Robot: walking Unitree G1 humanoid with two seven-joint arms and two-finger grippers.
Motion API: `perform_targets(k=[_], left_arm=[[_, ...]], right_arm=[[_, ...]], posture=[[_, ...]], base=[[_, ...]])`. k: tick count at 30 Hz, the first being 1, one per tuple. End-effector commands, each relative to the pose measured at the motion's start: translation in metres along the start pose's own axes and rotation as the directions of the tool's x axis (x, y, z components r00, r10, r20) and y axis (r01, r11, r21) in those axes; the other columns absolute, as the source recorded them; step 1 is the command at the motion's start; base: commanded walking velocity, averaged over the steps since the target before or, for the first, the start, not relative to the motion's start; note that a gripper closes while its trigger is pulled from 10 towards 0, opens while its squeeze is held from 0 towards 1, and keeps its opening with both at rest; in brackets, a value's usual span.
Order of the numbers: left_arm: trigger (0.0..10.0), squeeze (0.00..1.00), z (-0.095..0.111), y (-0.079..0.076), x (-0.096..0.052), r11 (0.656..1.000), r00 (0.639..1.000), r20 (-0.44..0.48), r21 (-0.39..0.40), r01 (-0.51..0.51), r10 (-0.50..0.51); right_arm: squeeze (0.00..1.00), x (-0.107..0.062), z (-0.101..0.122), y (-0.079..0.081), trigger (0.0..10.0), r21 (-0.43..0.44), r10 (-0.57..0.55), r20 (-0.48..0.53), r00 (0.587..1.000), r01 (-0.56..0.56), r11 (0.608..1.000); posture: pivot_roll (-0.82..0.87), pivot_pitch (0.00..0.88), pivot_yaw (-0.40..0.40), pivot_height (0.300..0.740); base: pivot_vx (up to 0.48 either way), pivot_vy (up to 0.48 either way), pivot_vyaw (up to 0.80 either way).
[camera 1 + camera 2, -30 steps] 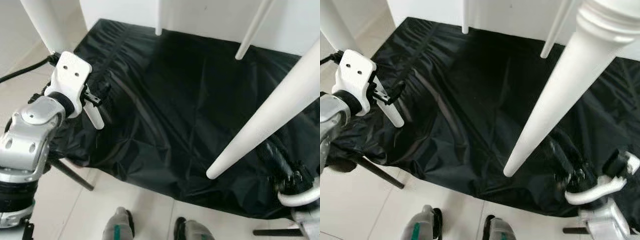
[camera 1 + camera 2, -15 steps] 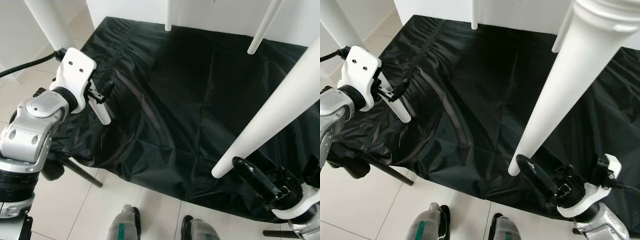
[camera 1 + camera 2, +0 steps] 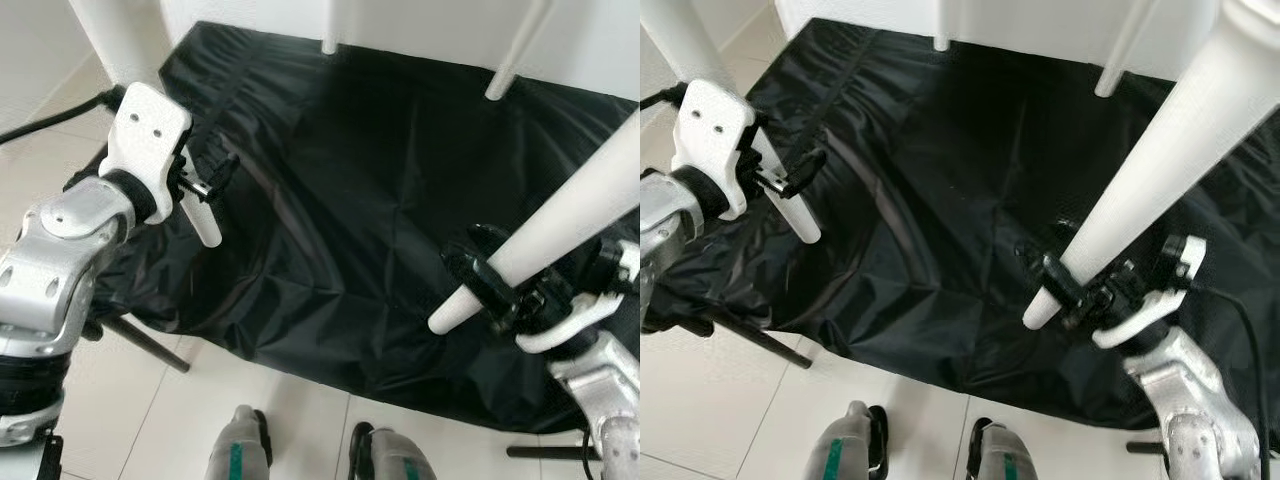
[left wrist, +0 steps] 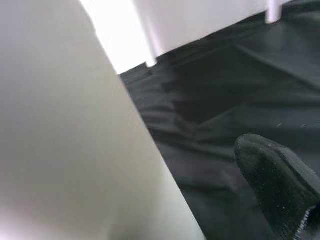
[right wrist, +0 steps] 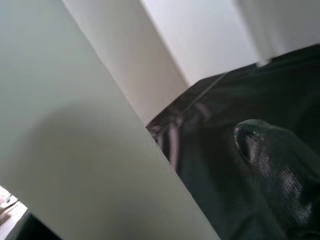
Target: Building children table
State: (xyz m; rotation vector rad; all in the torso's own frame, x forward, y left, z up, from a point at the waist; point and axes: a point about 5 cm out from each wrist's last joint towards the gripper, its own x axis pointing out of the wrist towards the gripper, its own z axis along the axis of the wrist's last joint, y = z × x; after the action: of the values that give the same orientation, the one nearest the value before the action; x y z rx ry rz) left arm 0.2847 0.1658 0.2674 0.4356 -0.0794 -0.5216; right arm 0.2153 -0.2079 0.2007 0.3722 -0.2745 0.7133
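A white children's table stands over a black cloth (image 3: 350, 170), its tapered legs pointing down. My left gripper (image 3: 200, 185) is shut on the near left leg (image 3: 207, 230), just above its tip. In the left wrist view that leg (image 4: 60, 125) lies beside a black finger (image 4: 280, 185). My right gripper (image 3: 1080, 285) is shut on the near right leg (image 3: 1140, 190), close to its lower end. The right wrist view shows the same leg (image 5: 90, 150) beside a finger (image 5: 275, 155). Two far legs (image 3: 328, 25) (image 3: 515, 55) hang at the back.
The cloth's near edge drapes over thin black stand bars (image 3: 140, 340) above the pale tiled floor (image 3: 130, 420). My two feet (image 3: 240, 460) stand right at that edge. A black cable (image 3: 50, 120) runs to the left wrist. A white wall closes the back.
My right gripper has moved a little way at the same height and is shut on the near right leg. The left gripper stays on the left leg. The camera shifted a little.
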Motion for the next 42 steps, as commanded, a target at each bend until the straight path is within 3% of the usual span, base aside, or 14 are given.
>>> perform_targets(k=[1,7,9,12,15,20,23,26,27,28,30,33,35,42], left_arm=[[10.0,0.00,0.005,-0.015,-0.008,0.982,0.981,0.024,0.016,0.190,-0.191],[10.0,0.00,0.002,-0.008,-0.016,0.991,0.991,0.006,0.017,0.131,-0.132],[10.0,0.00,-0.013,0.015,-0.025,0.999,0.996,-0.078,-0.001,-0.049,0.049],[10.0,0.00,-0.020,0.025,-0.029,0.993,0.986,-0.114,-0.006,-0.120,0.119],[10.0,0.00,-0.040,0.049,-0.044,0.957,0.938,-0.194,0.013,-0.291,0.288],[10.0,0.00,-0.053,0.067,-0.054,0.911,0.882,-0.241,0.028,-0.411,0.405],[10.0,0.00,-0.057,0.070,-0.058,0.905,0.875,-0.245,0.022,-0.426,0.418],[10.0,0.00,-0.061,0.070,-0.064,0.908,0.881,-0.247,-0.009,-0.419,0.404],[10.0,0.00,-0.055,0.060,-0.064,0.934,0.922,-0.189,-0.051,-0.352,0.337],[10.0,0.00,-0.055,0.060,-0.064,0.934,0.922,-0.189,-0.051,-0.352,0.337],[10.0,0.00,-0.044,0.042,-0.065,0.968,0.973,-0.087,-0.110,-0.224,0.215],[10.0,0.00,-0.036,0.029,-0.067,0.985,0.994,0.002,-0.132,-0.111,0.113],[10.0,0.00,-0.032,0.017,-0.072,0.992,0.998,0.066,-0.128,-0.015,0.024],[10.0,0.00,-0.038,0.013,-0.076,0.994,0.998,0.057,-0.110,0.005,0.001]], right_arm=[[0.00,0.006,0.005,-0.001,10.0,-0.004,0.018,0.020,1.000,-0.017,1.000],[0.00,0.012,0.007,-0.003,10.0,-0.008,0.035,0.021,0.999,-0.035,0.999],[0.00,0.017,0.006,-0.004,10.0,-0.010,0.044,0.021,0.999,-0.043,0.999],[0.00,0.019,0.006,-0.005,10.0,-0.011,0.045,0.022,0.999,-0.044,0.999],[0.00,0.023,0.006,-0.007,10.0,-0.019,0.037,0.027,0.999,-0.037,0.999],[0.00,0.024,0.007,-0.008,10.0,-0.018,0.038,0.029,0.999,-0.037,0.999],[0.00,0.023,0.007,-0.008,10.0,-0.017,0.040,0.027,0.999,-0.040,0.999],[0.00,0.022,0.007,-0.008,10.0,-0.018,0.041,0.022,0.999,-0.041,0.999],[0.00,0.021,0.007,-0.009,10.0,-0.021,0.042,0.018,0.999,-0.042,0.999],[0.00,0.021,0.007,-0.009,10.0,-0.021,0.042,0.018,0.999,-0.042,0.999],[0.00,0.019,0.007,-0.010,10.0,-0.028,0.046,0.013,0.999,-0.046,0.999],[0.00,0.017,0.006,-0.012,10.0,-0.033,0.054,0.005,0.999,-0.054,0.998],[0.00,0.011,0.005,-0.013,10.0,-0.033,0.072,-0.016,0.997,-0.072,0.997],[0.00,0.000,0.006,-0.018,10.0,-0.041,0.047,-0.018,0.999,-0.048,0.998]], posture=[[0.07,0.131,-0.068,0.740],[0.08,0.130,-0.082,0.740],[0.08,0.133,-0.097,0.740],[0.08,0.133,-0.097,0.740],[0.09,0.141,-0.101,0.740],[0.08,0.147,-0.097,0.740],[0.08,0.152,-0.096,0.740],[0.08,0.153,-0.095,0.740],[0.08,0.153,-0.096,0.740],[0.08,0.153,-0.096,0.740],[0.08,0.153,-0.095,0.740],[0.08,0.152,-0.093,0.740],[0.08,0.150,-0.091,0.740],[0.07,0.150,-0.082,0.740]], base=[[0.000,0.000,0.00],[0.000,0.000,0.00],[0.000,0.000,0.00],[0.000,0.000,0.00],[0.000,0.000,0.00],[0.000,0.000,0.00],[0.000,0.000,0.00],[0.000,0.000,0.00],[0.000,0.000,0.00],[0.000,0.000,0.00],[0.000,0.000,0.00],[0.000,0.000,0.00],[0.000,0.000,0.00],[0.000,0.000,0.00]])
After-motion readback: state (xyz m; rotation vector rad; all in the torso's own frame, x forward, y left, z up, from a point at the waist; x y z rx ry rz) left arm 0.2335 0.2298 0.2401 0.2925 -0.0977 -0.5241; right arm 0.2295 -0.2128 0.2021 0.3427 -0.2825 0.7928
